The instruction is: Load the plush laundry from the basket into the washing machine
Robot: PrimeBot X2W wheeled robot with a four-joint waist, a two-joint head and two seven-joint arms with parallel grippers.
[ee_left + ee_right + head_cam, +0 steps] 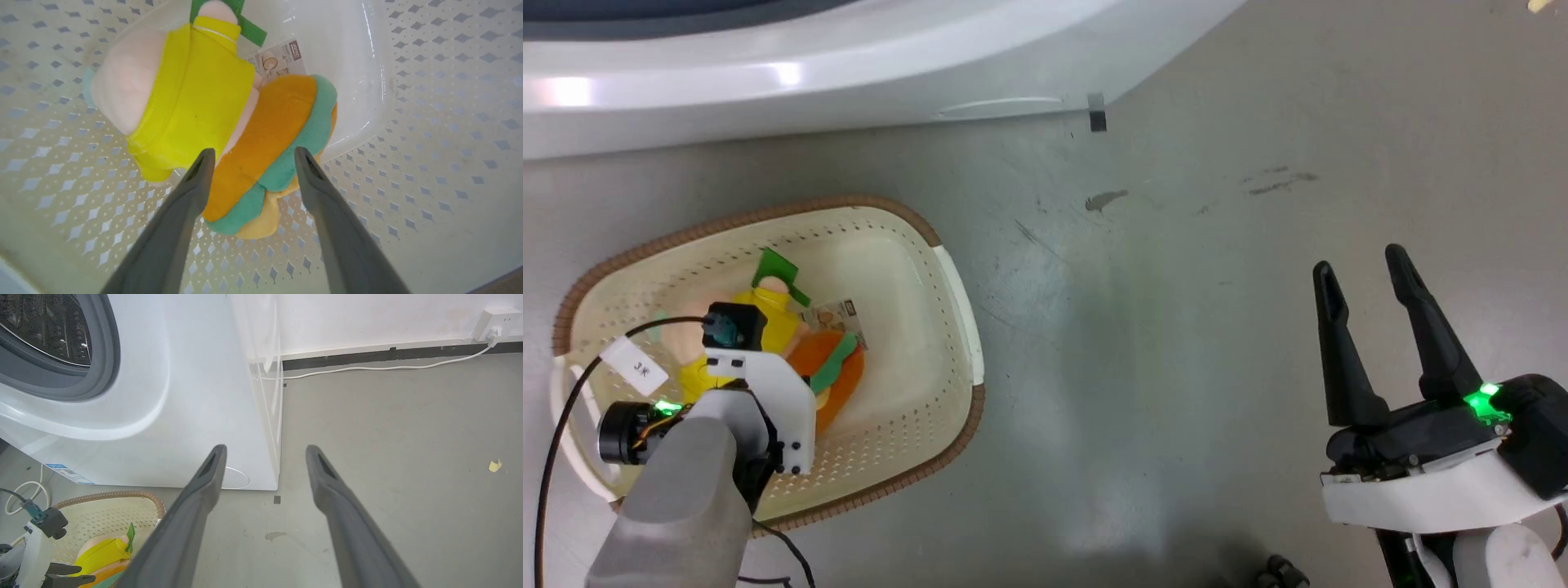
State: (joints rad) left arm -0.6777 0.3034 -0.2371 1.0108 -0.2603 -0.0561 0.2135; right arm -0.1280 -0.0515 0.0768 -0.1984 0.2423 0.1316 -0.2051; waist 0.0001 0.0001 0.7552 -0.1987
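One brown-rimmed cream perforated plastic basket [894, 245], at 8 o'clock in the head view, holds two plush toys: a peach-pink plush in yellow [192, 90] and an orange, green-striped plush [269, 139]. The left gripper [251, 153] hangs over the orange one, fingers spread. One white washing machine [809, 82] spans 11–12 o'clock. The right gripper [1360, 261] — spread, empty — sits at 4 o'clock above open grey floor [1160, 343].

A: Where's the basket [849, 202]?
B: On the floor [1176, 327], before the washer [768, 82].
A: And the toys [776, 322]?
B: Both in it, side by side and touching, partly over the label [841, 314] on its bottom.
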